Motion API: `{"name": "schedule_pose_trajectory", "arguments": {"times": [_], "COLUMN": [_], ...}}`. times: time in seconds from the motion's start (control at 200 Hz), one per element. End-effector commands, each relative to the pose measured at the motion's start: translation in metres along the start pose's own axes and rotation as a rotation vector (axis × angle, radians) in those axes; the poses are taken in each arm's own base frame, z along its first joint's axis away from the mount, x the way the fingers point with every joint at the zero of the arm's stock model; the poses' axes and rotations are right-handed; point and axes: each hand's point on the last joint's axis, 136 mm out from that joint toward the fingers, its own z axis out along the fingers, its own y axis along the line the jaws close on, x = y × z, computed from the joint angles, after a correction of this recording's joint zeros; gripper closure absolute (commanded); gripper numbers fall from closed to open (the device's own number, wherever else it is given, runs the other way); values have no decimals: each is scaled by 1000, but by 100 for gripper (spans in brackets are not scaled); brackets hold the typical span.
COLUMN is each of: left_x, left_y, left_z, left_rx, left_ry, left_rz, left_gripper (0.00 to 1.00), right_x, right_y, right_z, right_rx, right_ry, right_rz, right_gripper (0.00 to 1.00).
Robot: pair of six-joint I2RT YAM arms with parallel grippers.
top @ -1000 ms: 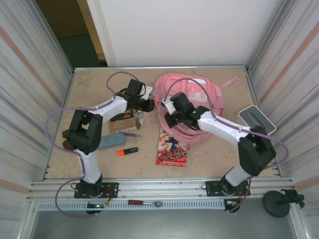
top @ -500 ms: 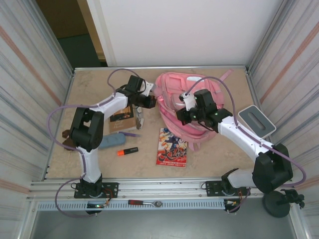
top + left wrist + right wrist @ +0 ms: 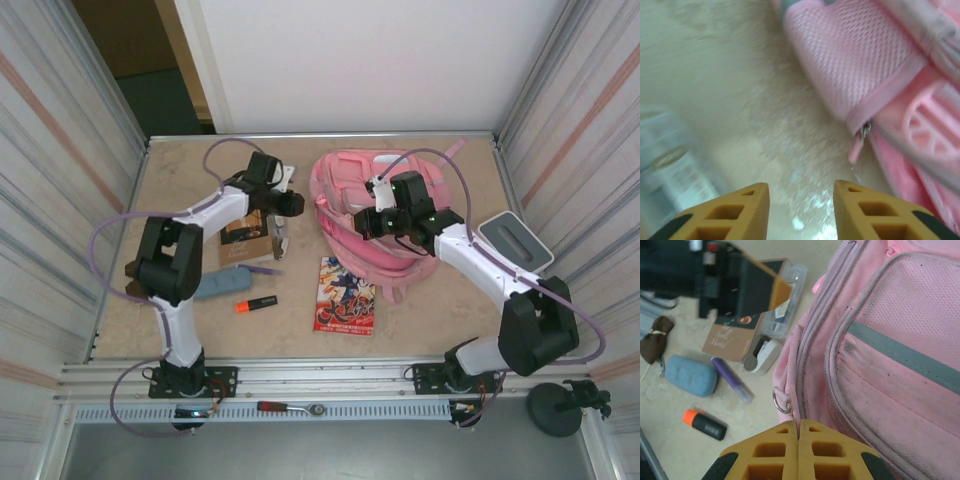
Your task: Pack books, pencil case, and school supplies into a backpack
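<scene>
Backpack [image 3: 890, 340]: pink cloth, matt, open mesh weave on the pocket panel, smoother grey webbing band across it. Small shiny metal ring [image 3: 781, 401] at the zip. Left hand [image 3: 799, 192] and right hand [image 3: 799, 427]: matt yellow-orange plastic, moulded pockets. Bench [image 3: 190, 170]: pale mottled top, stone look, faint sheen. Pencil case [image 3: 691, 375]: soft blue-grey fabric, slightly fuzzy. Marker [image 3: 705, 423] and purple pen [image 3: 731, 378]: smooth plastic. Red comic [image 3: 345, 295]: glossy paper cover. Tan book [image 3: 722, 342]: matt card. Box [image 3: 785, 304]: clear plastic. Front rail [image 3: 320, 375]: bare aluminium.
</scene>
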Motion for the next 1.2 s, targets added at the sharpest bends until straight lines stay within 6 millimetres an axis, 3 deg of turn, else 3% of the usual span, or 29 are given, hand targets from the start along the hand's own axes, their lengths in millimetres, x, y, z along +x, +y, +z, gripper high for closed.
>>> {"name": "schedule_pose_trajectory", "arguments": {"times": [0.0,0.225,0.416,0.541,0.631,0.711,0.771,0.892,0.967,1.042,1.192], "left_x": [-12,31,53,71,85,98,107,119,122,124,128], "left_y": [-3,-40,-79,-94,-102,-102,-99,-92,-92,-94,-99], "left_z": [-44,-64,-62,-64,-72,-80,-84,-89,-88,-87,-86], "left_rx": [-43,122,134,124,121,112,107,97,102,108,112], "left_ry": [-103,-161,-127,-99,-105,-112,-117,-124,-116,-100,-78], "left_rz": [-23,-156,-94,-55,-32,-27,-35,-46,-32,-17,3], "left_gripper": [55,38,28,25,16,12,9,5,4,4,3], "right_x": [-51,-82,-86,-73,-59,-44,-29,-11,-9,-10,-13], "right_y": [-5,-16,-35,-60,-65,-66,-67,-89,-100,-111,-132], "right_z": [1,27,54,61,48,35,28,20,20,23,34], "right_rx": [28,49,48,144,217,291,355,517,570,637,711], "right_ry": [-142,-179,-111,29,79,108,147,208,235,264,321], "right_rz": [136,294,348,196,23,-129,-230,-300,-332,-392,-472], "right_gripper": [100,100,99,74,57,47,42,39,36,28,25]}}
